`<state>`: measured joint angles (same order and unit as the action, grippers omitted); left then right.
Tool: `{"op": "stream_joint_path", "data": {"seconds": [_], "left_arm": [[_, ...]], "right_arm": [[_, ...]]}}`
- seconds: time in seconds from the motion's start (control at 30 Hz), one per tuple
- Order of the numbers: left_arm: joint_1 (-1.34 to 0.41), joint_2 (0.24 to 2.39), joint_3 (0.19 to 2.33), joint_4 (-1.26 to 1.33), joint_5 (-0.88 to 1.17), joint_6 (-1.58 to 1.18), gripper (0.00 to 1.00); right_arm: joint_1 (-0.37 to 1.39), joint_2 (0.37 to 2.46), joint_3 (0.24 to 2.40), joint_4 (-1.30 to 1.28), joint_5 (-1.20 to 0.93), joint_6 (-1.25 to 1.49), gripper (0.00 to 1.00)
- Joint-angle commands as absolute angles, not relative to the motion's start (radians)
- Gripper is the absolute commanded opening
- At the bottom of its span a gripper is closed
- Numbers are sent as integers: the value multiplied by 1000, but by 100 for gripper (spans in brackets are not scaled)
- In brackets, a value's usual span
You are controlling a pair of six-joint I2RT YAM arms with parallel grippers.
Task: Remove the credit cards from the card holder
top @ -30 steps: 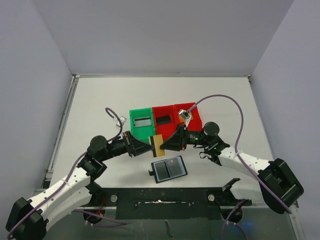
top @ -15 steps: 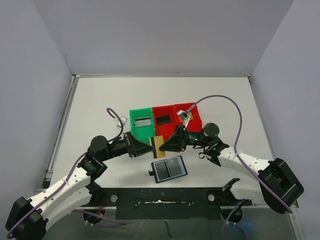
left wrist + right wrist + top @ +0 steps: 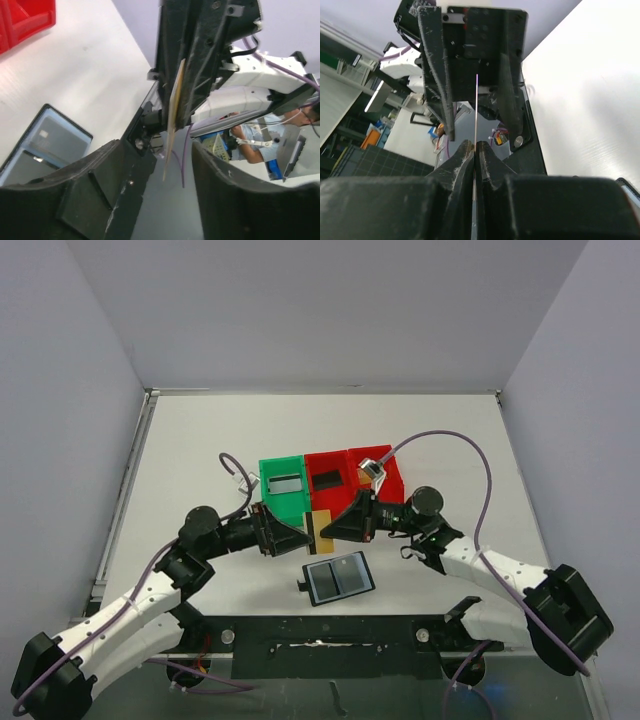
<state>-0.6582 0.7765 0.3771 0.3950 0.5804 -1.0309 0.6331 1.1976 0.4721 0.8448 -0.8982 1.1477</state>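
While the green bin (image 3: 283, 483) and red bin (image 3: 327, 479) hold cards (image 3: 285, 482), right end effector (image 3: 331, 528) pinches tan card (image 3: 320, 540); left end effector (image 3: 303, 537) gapes.

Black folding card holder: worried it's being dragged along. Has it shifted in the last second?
No. The black folding card holder lies open at the same spot relative to the green plastic bin.

top: overhead, whole table (image 3: 200, 440) | wrists: close, facing each other | shared: tan-gold card (image 3: 320, 530)
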Motion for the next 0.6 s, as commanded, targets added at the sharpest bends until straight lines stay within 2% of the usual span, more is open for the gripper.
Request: {"op": "stream_joint_path", "data": {"seconds": [0.0, 0.13, 0.27, 0.33, 0.5, 0.57], "left_arm": [[-661, 760, 468, 215, 526, -917, 66], [-657, 719, 561, -56, 348, -811, 68], [-657, 673, 637, -326, 53, -731, 69], [-656, 669, 684, -473, -72, -685, 69], [-653, 679, 766, -593, -252, -621, 70], [-646, 697, 776, -600, -300, -608, 70]], "right_arm": [[605, 1073, 510, 689, -798, 1010, 0], [538, 943, 574, 355, -672, 706, 0], [513, 858, 672, 11, -348, 285, 0], [511, 831, 675, -11, -190, 170, 0], [514, 843, 635, 14, -172, -333, 0], [521, 875, 643, -2, -91, -442, 0]]}}
